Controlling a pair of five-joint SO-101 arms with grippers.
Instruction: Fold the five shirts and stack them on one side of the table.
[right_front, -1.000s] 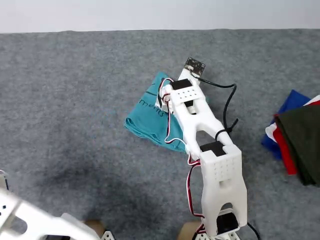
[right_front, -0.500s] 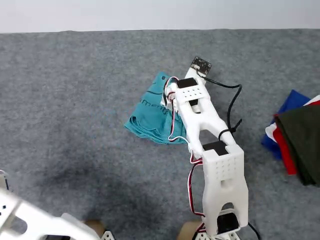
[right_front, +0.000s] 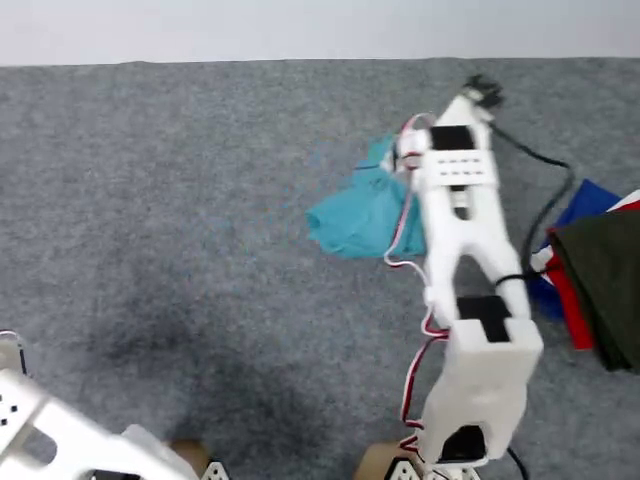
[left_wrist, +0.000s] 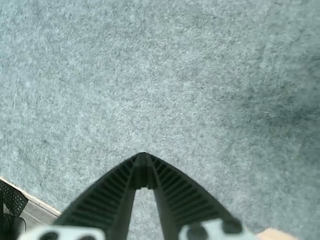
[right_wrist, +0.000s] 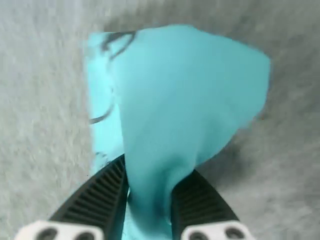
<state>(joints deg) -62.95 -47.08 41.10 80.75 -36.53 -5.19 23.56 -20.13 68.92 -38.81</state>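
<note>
Teal shirt (right_front: 360, 212) is pinched, bunched up, in the right hand (right_wrist: 150, 182), over the grey surface (right_front: 150, 200), left of the folded pile (right_front: 598, 290) at the right edge. The left hand (left_wrist: 144, 162) is closed and holds nothing.

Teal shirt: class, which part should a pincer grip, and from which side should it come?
Grip the bunched fold of the teal shirt where the right pincer is clamped, coming from above: there the cloth gathers into a narrow ridge, while the rest spreads too wide to pinch.
</note>
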